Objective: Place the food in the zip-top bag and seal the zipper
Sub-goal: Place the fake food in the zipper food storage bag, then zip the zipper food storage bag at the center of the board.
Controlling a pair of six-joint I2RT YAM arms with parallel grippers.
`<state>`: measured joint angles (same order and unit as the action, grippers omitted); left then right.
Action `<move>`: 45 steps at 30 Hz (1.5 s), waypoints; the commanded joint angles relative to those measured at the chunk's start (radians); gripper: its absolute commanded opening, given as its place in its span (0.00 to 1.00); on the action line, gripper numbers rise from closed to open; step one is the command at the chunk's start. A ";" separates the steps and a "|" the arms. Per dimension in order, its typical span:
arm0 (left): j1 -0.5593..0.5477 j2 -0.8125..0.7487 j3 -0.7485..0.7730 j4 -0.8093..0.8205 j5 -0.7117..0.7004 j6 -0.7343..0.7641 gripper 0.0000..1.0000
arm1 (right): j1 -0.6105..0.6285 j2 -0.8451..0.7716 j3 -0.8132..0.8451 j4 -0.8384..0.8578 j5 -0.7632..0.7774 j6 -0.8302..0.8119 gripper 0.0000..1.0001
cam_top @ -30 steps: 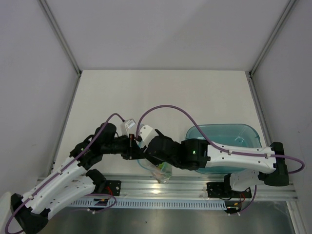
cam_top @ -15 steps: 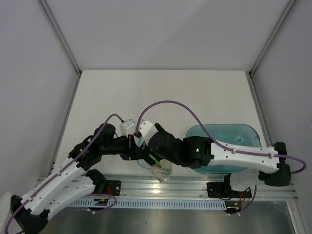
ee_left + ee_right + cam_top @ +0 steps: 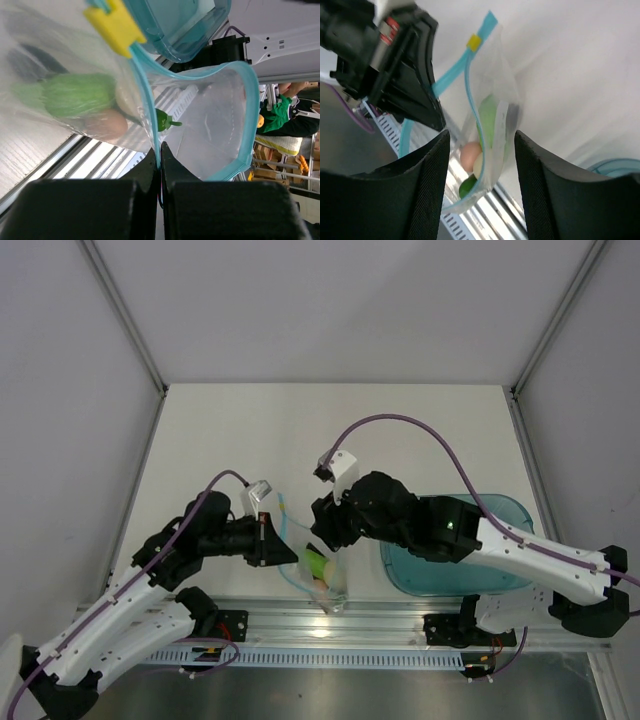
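Observation:
The clear zip-top bag (image 3: 325, 580) hangs at the table's near edge with its mouth open. My left gripper (image 3: 277, 541) is shut on its light blue zipper strip (image 3: 158, 150), which carries a yellow slider (image 3: 115, 22). Inside the bag lie the light green cucumber (image 3: 75, 95), pink egg (image 3: 105, 125), cream egg (image 3: 479, 167) and dark green pepper (image 3: 165, 120). The eggplant is not clearly visible. My right gripper (image 3: 320, 518) is open and empty, above and just beyond the bag (image 3: 492, 125), apart from it.
The teal tray (image 3: 505, 506) sits right of the bag, under the right arm, and its corner shows in the left wrist view (image 3: 175, 30). The metal rail (image 3: 400, 618) runs along the near edge below the bag.
My right gripper has lifted off the bag mouth and drawn back up and to the right, open. The food in the bag now shows. My left gripper still holds the strip.

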<state>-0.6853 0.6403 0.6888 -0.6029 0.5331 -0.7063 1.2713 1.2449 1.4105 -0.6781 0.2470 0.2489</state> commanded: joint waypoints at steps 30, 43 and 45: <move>-0.005 -0.056 0.071 -0.003 0.005 -0.015 0.36 | -0.039 -0.108 -0.321 0.285 -0.362 0.210 0.00; -0.005 -0.079 0.023 0.077 -0.028 -0.124 0.55 | 0.008 -0.068 -0.312 0.315 -0.327 0.213 0.00; -0.005 -0.083 0.018 0.084 -0.048 -0.153 0.56 | 0.017 -0.058 -0.301 0.311 -0.319 0.210 0.00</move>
<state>-0.6853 0.5682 0.7158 -0.5766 0.5163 -0.7952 1.2739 1.1744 1.0809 -0.4065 -0.1017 0.4564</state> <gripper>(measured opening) 0.553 0.006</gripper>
